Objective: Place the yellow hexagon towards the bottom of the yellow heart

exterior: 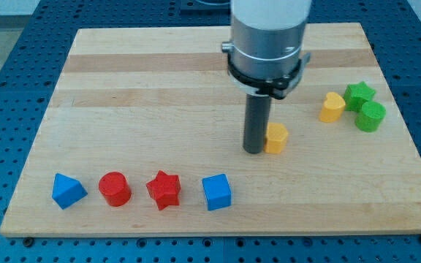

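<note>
The yellow hexagon [276, 138] lies right of the board's middle. My tip [254, 150] stands right against its left side, touching or nearly so. The yellow heart [332, 107] lies further toward the view's right and a little higher, apart from the hexagon. The hexagon sits to the lower left of the heart.
A green star [359, 94] and a green cylinder [371, 116] sit just right of the heart. Along the view's bottom left lie a blue triangle [68, 191], a red cylinder [114, 189], a red star [164, 190] and a blue cube [216, 192]. The wooden board [159, 88] ends near these.
</note>
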{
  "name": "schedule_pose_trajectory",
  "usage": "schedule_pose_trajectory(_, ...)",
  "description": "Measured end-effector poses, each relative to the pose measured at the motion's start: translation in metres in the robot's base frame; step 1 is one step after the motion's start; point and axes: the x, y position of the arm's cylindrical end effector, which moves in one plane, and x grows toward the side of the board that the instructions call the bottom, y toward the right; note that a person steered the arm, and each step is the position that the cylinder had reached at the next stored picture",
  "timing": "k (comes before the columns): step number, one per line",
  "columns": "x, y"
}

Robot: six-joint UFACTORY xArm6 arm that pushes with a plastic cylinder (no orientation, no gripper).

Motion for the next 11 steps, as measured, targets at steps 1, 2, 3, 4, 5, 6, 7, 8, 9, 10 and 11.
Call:
schedule_pose_trajectory(1, 0.0, 0.025)
schedule_pose_trajectory(2, 0.0, 0.051)
schedule_pose_trajectory(3, 0.0, 0.068)
schedule_pose_trajectory(4, -0.003, 0.069)
schedule_pose_trajectory(5, -0.004, 0.068)
schedule_pose_trajectory(6, -0.01, 0.066)
schedule_pose_trajectory(7, -0.025, 0.066)
schedule_pose_trajectory(8, -0.027, 0.069)
schedule_pose_trajectory(9, -0.027, 0.074)
schedule_pose_trajectory(10, -0.027, 0.09)
schedule_pose_trajectory(11, -0.027, 0.102)
